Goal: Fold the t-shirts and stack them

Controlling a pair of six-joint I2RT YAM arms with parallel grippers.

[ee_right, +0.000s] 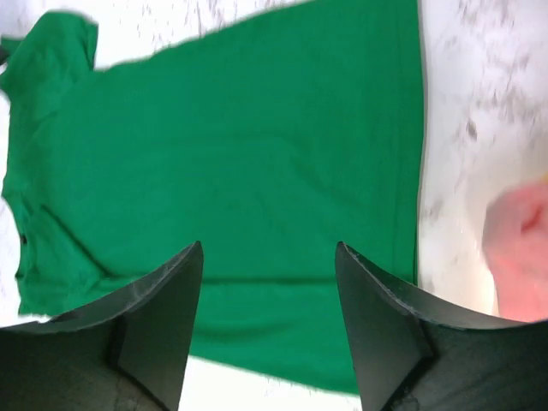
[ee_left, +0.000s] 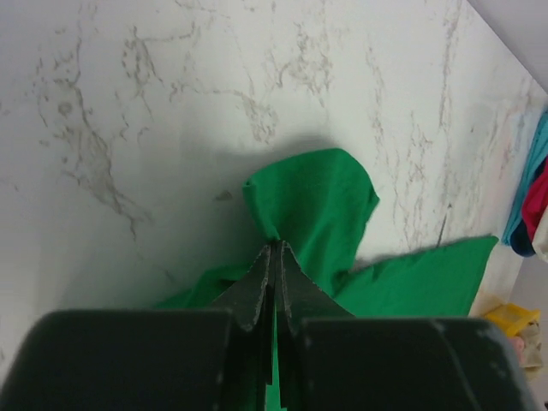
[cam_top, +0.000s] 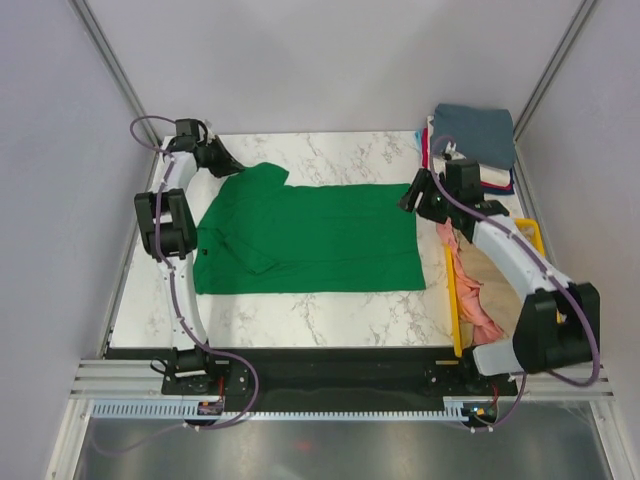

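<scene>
Sleeve of green t-shirt point(cam_top: 310, 235) pinched by left gripper point(ee_left: 274, 250); right gripper point(ee_right: 267, 265) hovers spread.

Even, diffuse light from above fills the top view: bright, with only faint soft shade beside the arms on the bench point(cam_top: 330, 310). The pale marble is close to washed out, while the green tee point(cam_top: 310, 240) is rich and evenly lit. In the left wrist view the left claw point(ee_left: 276, 248) is dark, close and soft-edged, and a broad grey shadow lies on the bench above the tee's sleeve. The right wrist view is smeared: marble veins streak, the bench glares white, the pink cloth point(ee_right: 518, 248) at the right edge is a blur, and the right claw point(ee_right: 269, 246) is underlit black.
</scene>
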